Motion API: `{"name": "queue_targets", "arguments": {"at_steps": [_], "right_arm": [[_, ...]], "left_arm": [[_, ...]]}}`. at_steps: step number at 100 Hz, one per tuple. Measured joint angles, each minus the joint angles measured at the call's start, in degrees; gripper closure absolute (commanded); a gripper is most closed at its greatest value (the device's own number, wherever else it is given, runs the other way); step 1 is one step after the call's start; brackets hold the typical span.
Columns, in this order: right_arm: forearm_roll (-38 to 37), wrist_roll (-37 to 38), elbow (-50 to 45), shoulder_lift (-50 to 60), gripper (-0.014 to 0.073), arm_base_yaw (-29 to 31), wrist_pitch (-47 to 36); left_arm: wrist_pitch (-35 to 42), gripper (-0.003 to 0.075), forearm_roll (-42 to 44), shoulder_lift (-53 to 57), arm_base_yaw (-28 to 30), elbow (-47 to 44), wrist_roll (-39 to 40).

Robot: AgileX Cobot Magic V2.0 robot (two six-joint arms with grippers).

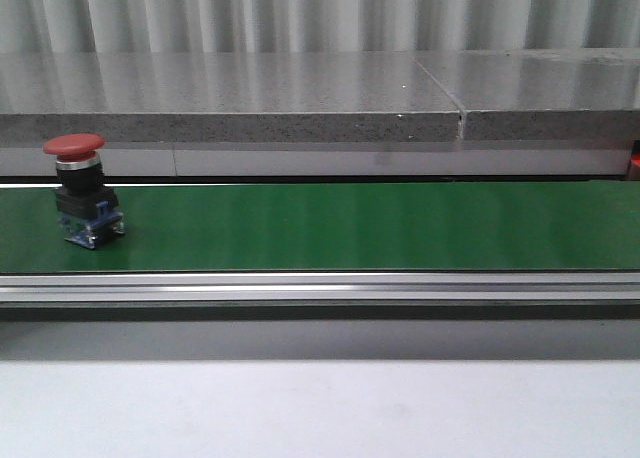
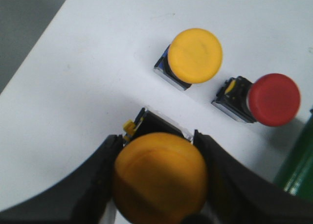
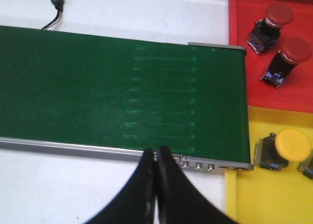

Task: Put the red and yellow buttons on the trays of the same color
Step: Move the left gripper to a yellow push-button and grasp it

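We grip the yellow button point(image 2: 159, 180) tight in our left hand point(image 2: 159, 204), right hand point(image 3: 155, 185) clenched w/ nothing, & lift it straight up off the worktop point(image 2: 88, 87).

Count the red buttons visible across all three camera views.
4: one on the green belt at its left end, one on the white table beside a yellow button, two in the red tray. Others may be hidden.

I find no readable text, labels, brands or numbers anywhere: none in my front view, none in either of my wrist views.
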State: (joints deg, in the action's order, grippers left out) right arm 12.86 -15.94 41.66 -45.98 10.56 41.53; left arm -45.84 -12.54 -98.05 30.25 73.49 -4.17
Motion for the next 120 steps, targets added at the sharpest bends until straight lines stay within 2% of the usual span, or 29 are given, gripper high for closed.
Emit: {"name": "queue_targets", "arguments": {"at_steps": [14, 28, 45, 61, 84, 120], "right_arm": [[0.0, 0.0, 0.0, 0.0, 0.0661, 0.0, 0.0], [0.0, 0.0, 0.0, 0.0, 0.0661, 0.0, 0.0], [0.0, 0.0, 0.0, 0.0, 0.0661, 0.0, 0.0], [0.0, 0.0, 0.0, 0.0, 0.0661, 0.0, 0.0], [0.0, 0.0, 0.0, 0.0, 0.0661, 0.0, 0.0], [0.0, 0.0, 0.0, 0.0, 0.0661, 0.0, 0.0]], "left_arm": [[-1.81, 0.074, 0.29, 5.83, -2.71, 0.0, -0.11], [-3.8, 0.074, 0.35, 9.76, -8.24, 0.0, -1.69], [-6.85, 0.074, 1.33, 10.7, -15.1, 0.0, -2.58], [-7.02, 0.074, 3.65, 10.7, -19.03, -1.03, -2.7], [-6.78, 0.074, 3.98, 10.7, -20.59, -4.18, -2.8], [-1.99, 0.074, 4.11, 9.55, -20.59, -8.45, -2.84]]}}
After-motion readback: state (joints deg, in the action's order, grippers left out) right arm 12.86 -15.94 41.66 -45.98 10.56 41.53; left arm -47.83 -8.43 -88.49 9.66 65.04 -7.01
